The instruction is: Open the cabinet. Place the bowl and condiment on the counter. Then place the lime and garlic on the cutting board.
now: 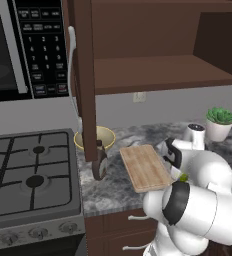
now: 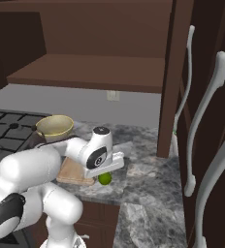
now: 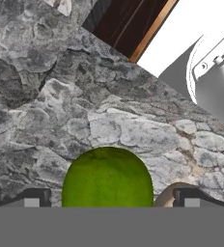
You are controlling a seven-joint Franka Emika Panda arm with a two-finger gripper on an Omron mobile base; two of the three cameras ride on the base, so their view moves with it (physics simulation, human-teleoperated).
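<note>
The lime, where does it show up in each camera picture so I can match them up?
Left base view: the lime is a green sliver right of the cutting board, mostly behind the arm.
Right base view: lime on the counter, under the hand, beside the board's right end.
Hand view: lime at bottom centre, between the fingertips of the open tool.
Shared landmark: the cutting board.

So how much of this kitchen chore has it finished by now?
Done: the cabinet door stands open and the bowl sits on the counter. In hand: the open pincer straddles the lime, which lies on the counter beside the cutting board. Left: lime and garlic onto the bare board; I cannot pick out the condiment or garlic.
</note>
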